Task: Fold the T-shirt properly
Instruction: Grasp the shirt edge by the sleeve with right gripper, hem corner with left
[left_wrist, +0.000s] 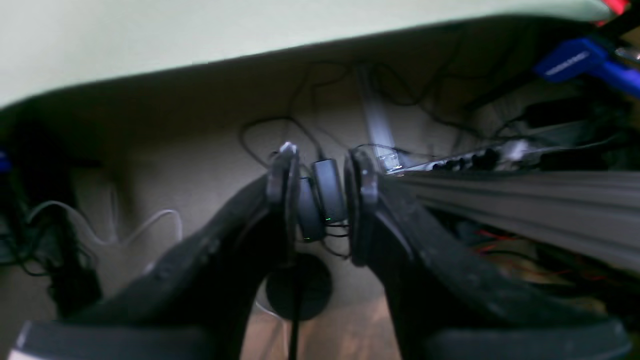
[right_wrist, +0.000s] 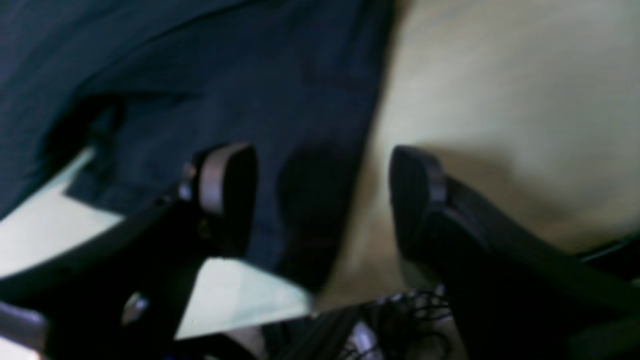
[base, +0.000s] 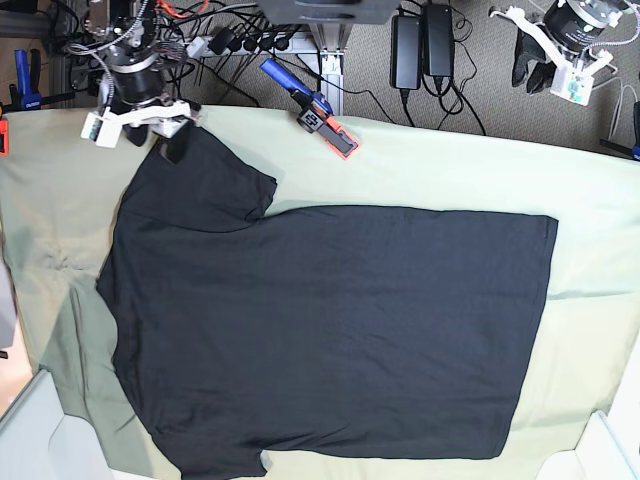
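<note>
I am looking at a pale green sheet (base: 600, 210) covering the tabletop, with grey carpet and tangled cables (base: 230, 40) beyond the far edge. The T-shirt (base: 330, 330) is lying flat across the middle, its sleeve (base: 205, 180) reaching toward the far left corner. A blue clamp (base: 305, 105) is sitting on the far edge near that sleeve. The right gripper (right_wrist: 320, 200) is hanging over the sleeve's edge, fingers spread wide, gripping nothing. The left gripper (left_wrist: 320, 185) is hovering off the far right corner above the floor, fingers slightly parted and empty. The sheet is lying bare along the right edge.
</note>
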